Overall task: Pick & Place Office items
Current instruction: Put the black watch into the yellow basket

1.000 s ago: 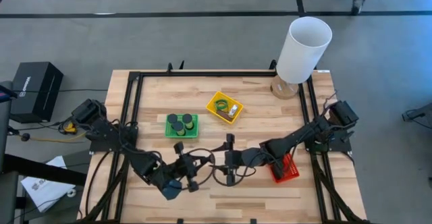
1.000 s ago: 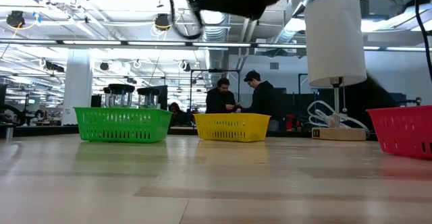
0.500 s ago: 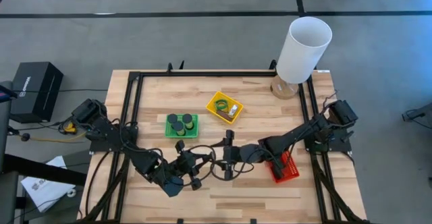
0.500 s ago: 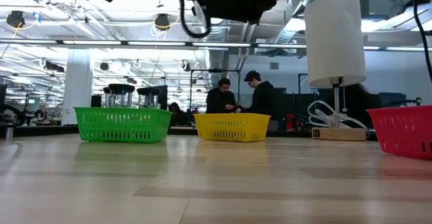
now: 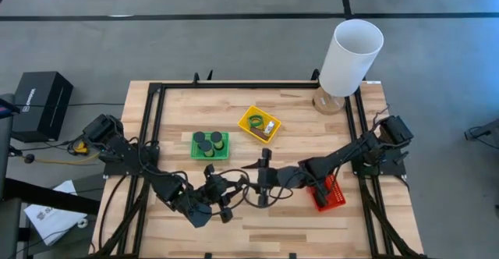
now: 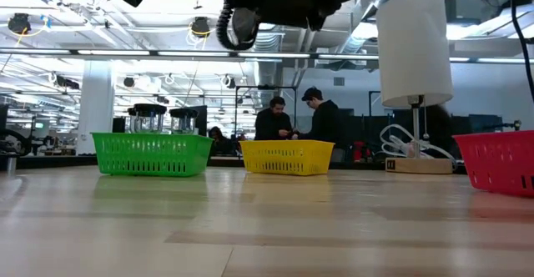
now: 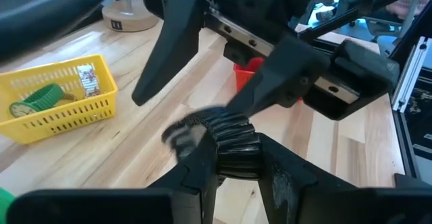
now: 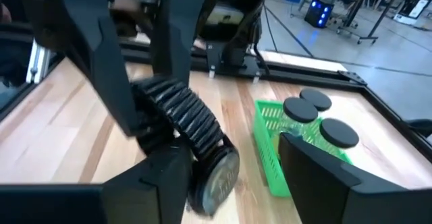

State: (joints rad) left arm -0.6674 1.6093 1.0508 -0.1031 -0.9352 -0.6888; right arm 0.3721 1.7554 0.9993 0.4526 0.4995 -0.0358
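Two people (image 6: 300, 118) stand in the workshop behind the wooden table (image 5: 312, 134) bearing green (image 5: 210, 145), yellow (image 5: 260, 124) and red (image 5: 328, 193) trays, while the left gripper (image 5: 222, 187), clamped on a black wristwatch with a ridged strap (image 7: 233, 143), meets the spread right gripper (image 5: 261, 182) mid-table.

One camera looks straight down on the whole wooden surface (image 5: 257, 107). A second sits at surface height, facing level across it into the room. Each wrist camera looks forward, close, past its own claw. Overhead, low and right wrist views share the green tray (image 5: 210, 145) (image 6: 151, 153) (image 8: 283, 140).
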